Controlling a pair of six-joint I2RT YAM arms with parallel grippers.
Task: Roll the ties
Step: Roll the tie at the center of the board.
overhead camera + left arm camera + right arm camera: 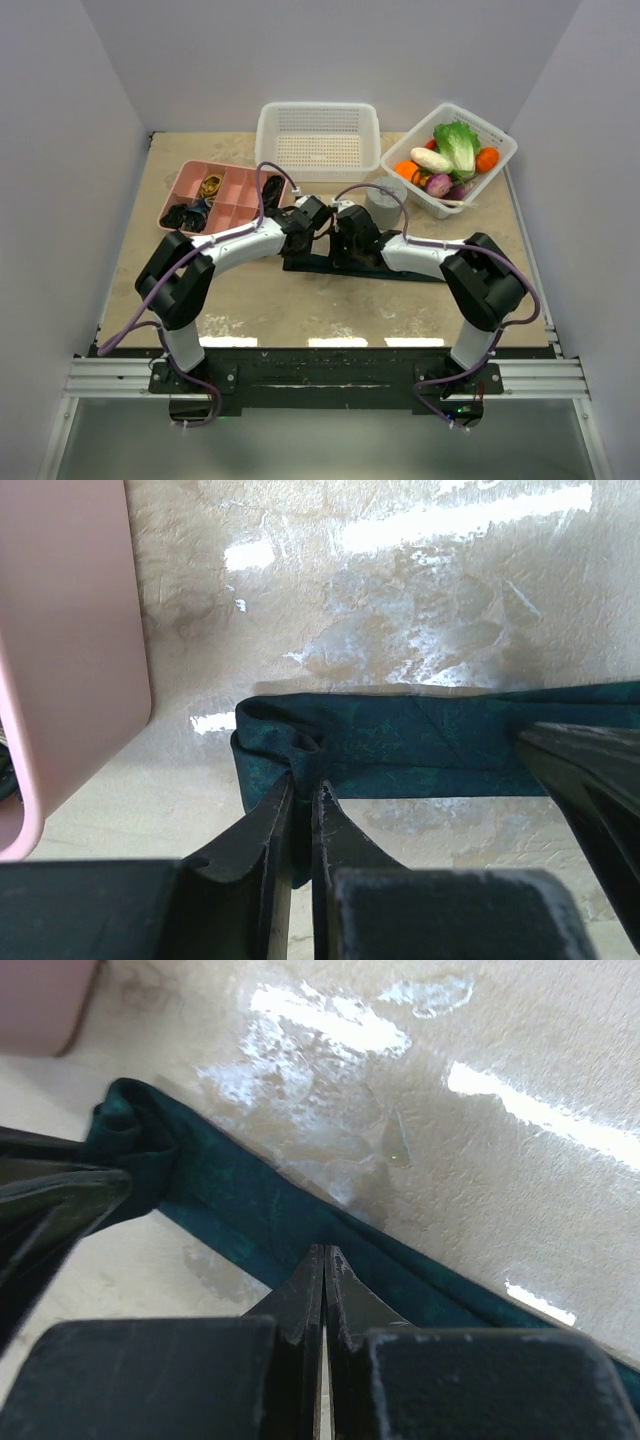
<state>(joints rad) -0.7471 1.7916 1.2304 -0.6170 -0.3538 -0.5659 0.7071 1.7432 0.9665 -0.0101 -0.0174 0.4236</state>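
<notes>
The dark teal-green tie [310, 266] lies flat across the middle of the table, running left to right. In the left wrist view its left end [270, 742] is folded over into a small bunch. My left gripper [303, 792] is shut on that folded end, with cloth showing between the jaws; it also shows in the top view [320, 224]. My right gripper [325, 1252] is shut, its tips down against the tie's band [250, 1210] just right of the fold, with no cloth showing between them. It sits close beside the left gripper in the top view [342, 238].
A pink compartment tray [240, 212] with small items lies at the back left, close to the tie's folded end [70, 630]. A white basket [318, 112], a grey cylinder [385, 200] and a basket of vegetables [497, 172] stand behind the arms.
</notes>
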